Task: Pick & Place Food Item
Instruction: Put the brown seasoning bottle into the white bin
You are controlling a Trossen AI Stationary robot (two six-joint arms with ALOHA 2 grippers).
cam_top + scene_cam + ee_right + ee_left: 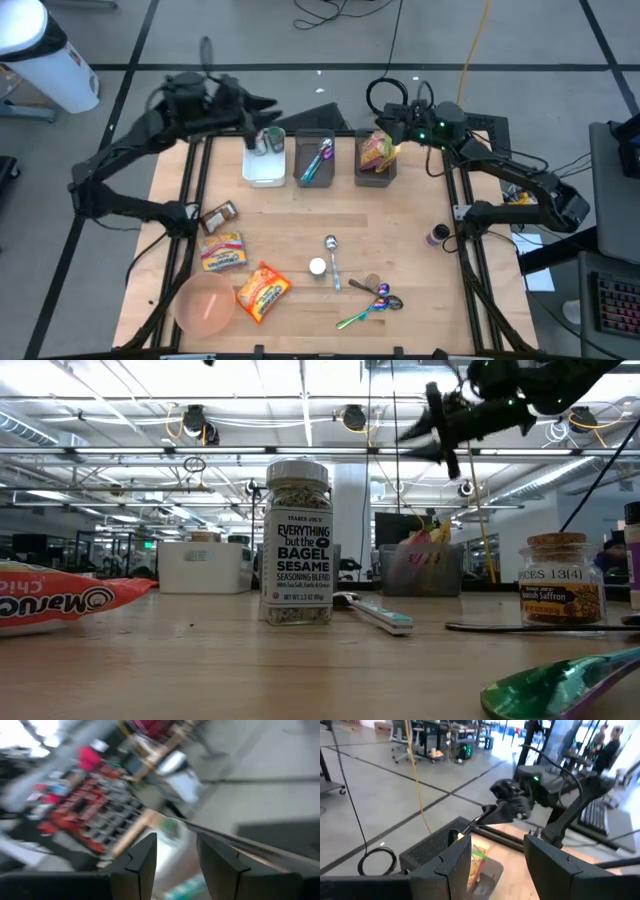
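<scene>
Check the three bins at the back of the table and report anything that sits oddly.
The snack bag in the right bin stands up above the rim instead of lying flat, with the right gripper just above it. The utensils in the middle bin and the things in the left bin look orderly.

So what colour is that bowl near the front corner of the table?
The bowl is pink, seen best in the high view.

the high view looks straight down on the table (300, 230), the low view level across it, both sharing the seasoning jar (297, 542).
</scene>
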